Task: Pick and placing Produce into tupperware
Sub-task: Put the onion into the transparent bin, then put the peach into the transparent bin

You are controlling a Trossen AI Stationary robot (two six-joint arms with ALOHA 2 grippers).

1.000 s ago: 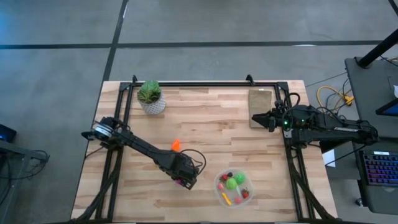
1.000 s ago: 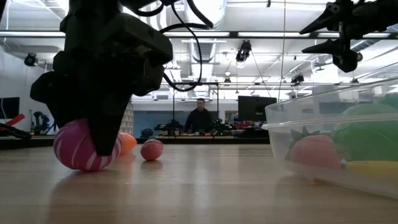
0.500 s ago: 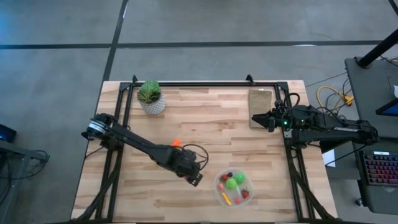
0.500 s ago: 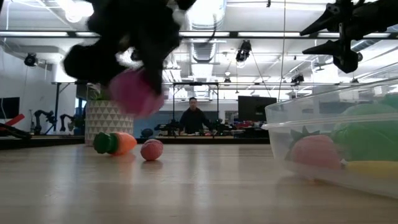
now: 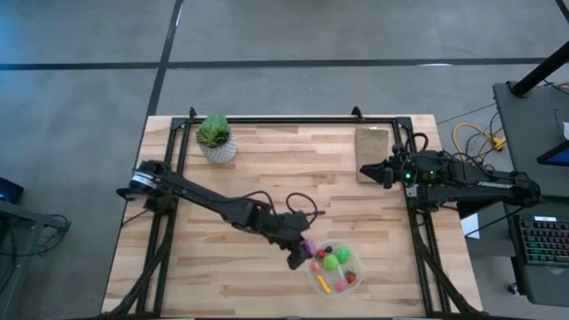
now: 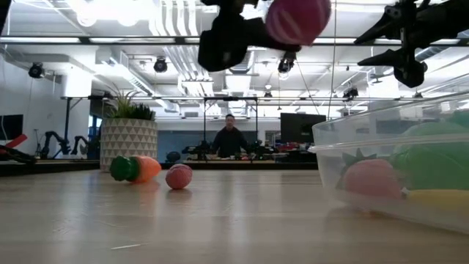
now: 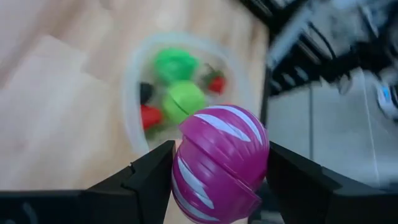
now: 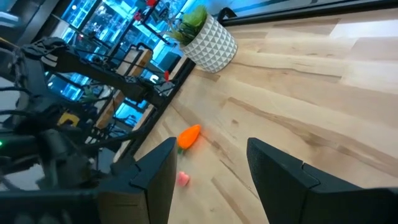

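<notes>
Magenta-purple piece (image 7: 221,163) clamped betw. left gripper (image 7: 219,177) fingers, raised just beside tupperware (image 5: 332,269) rim.

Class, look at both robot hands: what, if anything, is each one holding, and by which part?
The left hand holds the striped magenta ball, clamped across its two opposite sides, in the air near the clear bowl. The right hand holds nothing.

the surface (image 5: 293,169) is pale butcher-block wood with a black frame along its edges, standing on a grey floor (image 5: 80,98) crossed by dark lines. beyond it the low view shows an open workshop: white ceiling ducts (image 6: 176,22), hanging lights, a dark monitor (image 6: 297,126) and a person (image 6: 233,139) at a far bench. a keyboard (image 5: 542,242) lies on a side desk.
</notes>
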